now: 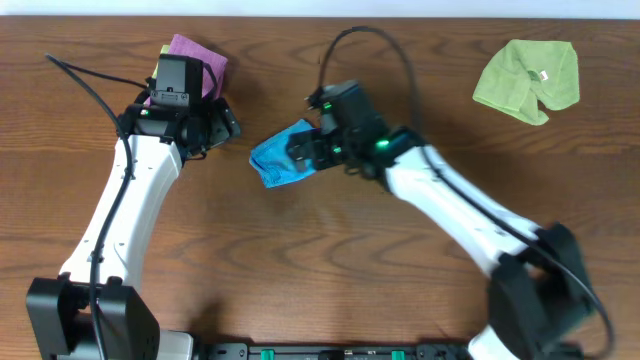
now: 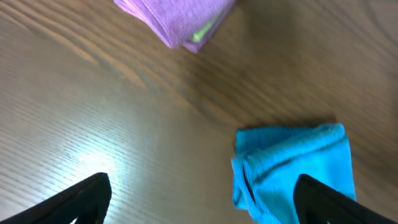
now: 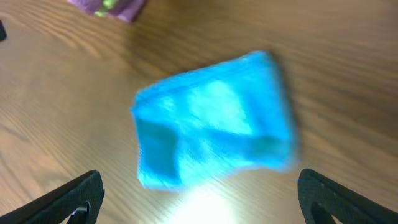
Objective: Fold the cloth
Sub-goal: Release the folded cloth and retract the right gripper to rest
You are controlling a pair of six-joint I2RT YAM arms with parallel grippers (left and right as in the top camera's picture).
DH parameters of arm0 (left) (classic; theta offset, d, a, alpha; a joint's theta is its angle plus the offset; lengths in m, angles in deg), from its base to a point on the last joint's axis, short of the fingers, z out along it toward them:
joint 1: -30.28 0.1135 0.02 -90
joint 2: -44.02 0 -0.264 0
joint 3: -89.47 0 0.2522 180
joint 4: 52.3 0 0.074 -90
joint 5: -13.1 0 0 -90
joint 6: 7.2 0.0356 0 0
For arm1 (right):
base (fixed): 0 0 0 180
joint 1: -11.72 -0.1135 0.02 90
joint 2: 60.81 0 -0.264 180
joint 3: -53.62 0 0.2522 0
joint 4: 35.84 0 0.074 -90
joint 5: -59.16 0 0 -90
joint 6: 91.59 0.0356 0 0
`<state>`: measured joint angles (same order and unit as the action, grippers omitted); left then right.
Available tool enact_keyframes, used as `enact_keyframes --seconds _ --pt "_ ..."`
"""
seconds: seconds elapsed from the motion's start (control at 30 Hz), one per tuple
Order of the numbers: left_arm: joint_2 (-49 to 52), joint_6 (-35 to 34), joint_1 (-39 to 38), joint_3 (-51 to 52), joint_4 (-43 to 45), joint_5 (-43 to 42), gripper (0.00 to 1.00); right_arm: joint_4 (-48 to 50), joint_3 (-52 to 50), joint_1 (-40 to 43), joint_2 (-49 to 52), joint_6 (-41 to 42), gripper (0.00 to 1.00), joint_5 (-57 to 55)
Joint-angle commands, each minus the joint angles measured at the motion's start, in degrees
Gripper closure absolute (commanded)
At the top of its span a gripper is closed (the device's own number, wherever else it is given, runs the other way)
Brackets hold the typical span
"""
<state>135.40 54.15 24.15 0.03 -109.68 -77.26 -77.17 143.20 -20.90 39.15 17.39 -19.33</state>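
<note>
The sky-blue cloth (image 1: 278, 157) lies folded into a small bundle on the table's middle. My left gripper (image 1: 226, 124) hovers just left of it, open and holding nothing. In the left wrist view the cloth (image 2: 292, 165) sits by the right finger (image 2: 323, 202), partly behind it. My right gripper (image 1: 305, 150) hangs over the cloth's right end, jaws wide open. Seen from the right wrist, the cloth (image 3: 211, 121) lies flat ahead of my right gripper (image 3: 202, 202), free of both fingers.
A folded purple cloth (image 1: 196, 56) with a lime-green layer lies behind the left gripper and shows in both wrist views (image 2: 177, 18) (image 3: 109, 7). A crumpled lime-green cloth (image 1: 527, 78) rests at the far right. The wooden table (image 1: 330, 260) is bare in front.
</note>
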Motion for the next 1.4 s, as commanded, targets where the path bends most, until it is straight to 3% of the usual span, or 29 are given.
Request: enact_keyframes --seconds 0.0,0.33,0.47,0.73,0.97,1.37 --pt "-1.2 -1.3 0.2 -1.2 -0.8 -4.6 0.05 -4.0 1.1 2.7 -5.9 -7.0 0.01 -1.2" --pt "-0.7 -5.1 0.1 2.5 -0.6 -15.7 0.05 -23.2 -1.5 12.3 -20.4 -16.5 0.01 -3.4" --pt "-0.7 -6.2 0.1 6.6 2.6 -20.0 0.05 -23.7 -8.8 16.4 -29.2 -16.6 0.01 -3.3" --pt "-0.7 -9.2 0.1 14.4 11.0 -28.3 0.05 -24.8 -24.8 19.5 -51.3 -12.5 0.01 -3.1" --pt "-0.7 -12.2 0.0 19.2 14.8 -28.9 0.05 -28.2 -32.3 19.5 -65.9 -4.3 0.01 -3.2" --pt "-0.6 -19.3 -2.2 27.9 27.2 -30.8 0.05 -30.4 -33.1 19.5 -69.7 -0.8 0.01 -3.1"
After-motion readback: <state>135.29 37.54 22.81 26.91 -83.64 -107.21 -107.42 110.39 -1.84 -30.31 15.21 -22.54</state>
